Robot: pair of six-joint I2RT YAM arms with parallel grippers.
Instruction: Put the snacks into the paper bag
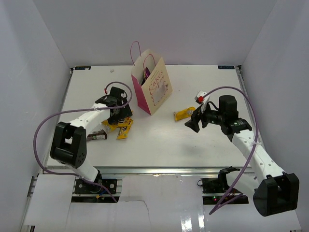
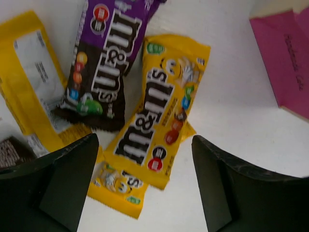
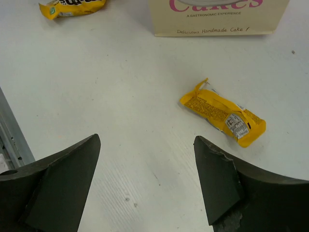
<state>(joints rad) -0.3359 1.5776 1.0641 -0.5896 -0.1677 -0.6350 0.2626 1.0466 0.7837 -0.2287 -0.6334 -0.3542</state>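
Note:
The paper bag stands upright at the table's back middle, with a purple packet showing inside its mouth. My left gripper is open and empty, hovering just above a pile of snacks: a yellow packet, a purple-dark packet, a second yellow packet, a third yellow one and a dark wrapper. My right gripper is open and empty above bare table. A lone crumpled yellow packet lies just ahead of it, also in the right wrist view.
A brown bar lies by the left arm's elbow. The bag's pink side is to the right of the pile. The bag's printed front faces the right gripper. White walls enclose the table; a metal rail runs along the front edge.

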